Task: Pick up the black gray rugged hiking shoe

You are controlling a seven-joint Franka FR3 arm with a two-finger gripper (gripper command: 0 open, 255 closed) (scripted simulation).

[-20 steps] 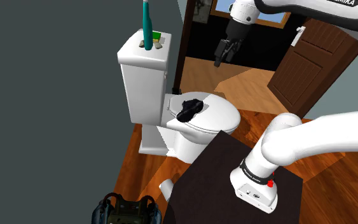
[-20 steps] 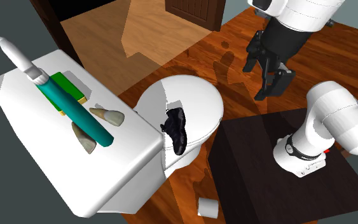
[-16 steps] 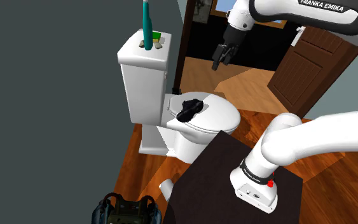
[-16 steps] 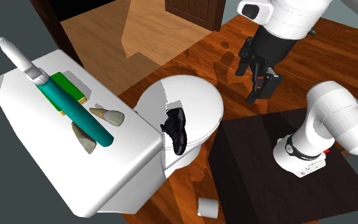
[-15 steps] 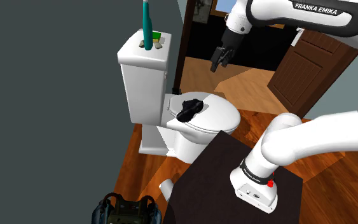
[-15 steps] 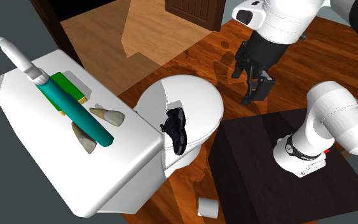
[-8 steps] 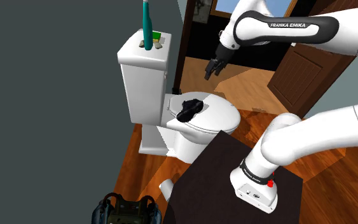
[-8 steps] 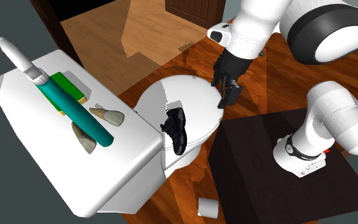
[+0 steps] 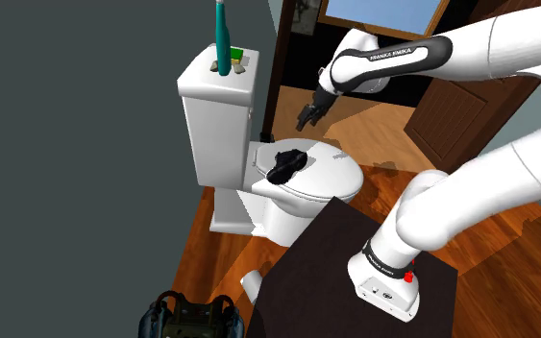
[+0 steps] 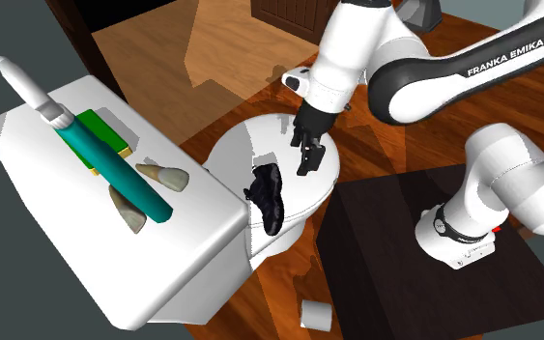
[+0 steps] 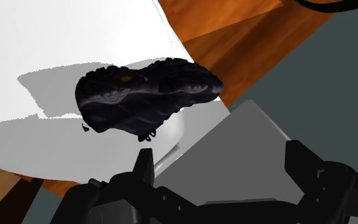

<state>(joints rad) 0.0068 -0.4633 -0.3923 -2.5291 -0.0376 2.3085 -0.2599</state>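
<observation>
Black-grey rugged hiking shoe (image 9: 287, 163) lies on the closed white toilet lid (image 9: 333, 180), close to the white tank (image 9: 215, 125). The black two-finger claw (image 9: 306, 119) hangs above the lid, clear of the shoe, with its fingers wide and empty. In the wrist view the shoe's long axis runs roughly along the finger-to-finger line, so a wrist turn seems needed.

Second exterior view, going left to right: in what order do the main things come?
teal brush on the toilet tank → black shoe on the toilet lid → gripper → arm's base on the dark stand
</observation>
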